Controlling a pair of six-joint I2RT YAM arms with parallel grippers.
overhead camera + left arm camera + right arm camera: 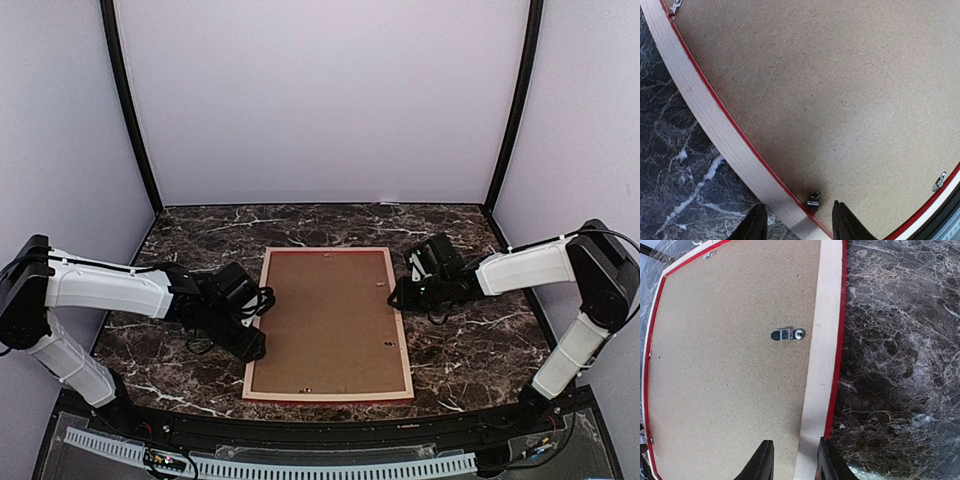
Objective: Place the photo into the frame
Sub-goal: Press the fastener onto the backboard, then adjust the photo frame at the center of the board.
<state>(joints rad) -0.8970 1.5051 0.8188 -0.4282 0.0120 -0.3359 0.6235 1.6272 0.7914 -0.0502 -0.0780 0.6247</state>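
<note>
Over the face-down frame (256, 325), hovering with left gripper (798, 204) and right gripper (794, 440) parted, empty; could skid it nudging a clip (813, 201).

You are looking at one frame (330, 396), and it is holding one brown backing board (330, 320). Two arms are reaching over the one marble surface (470, 350), each ending in one two-fingered hand: one left hand (797, 222) and one right hand (794, 460). From overhead, four small metal fittings (388, 285) are showing along the board's edges; any smaller ones are proving too fine to count.
</note>
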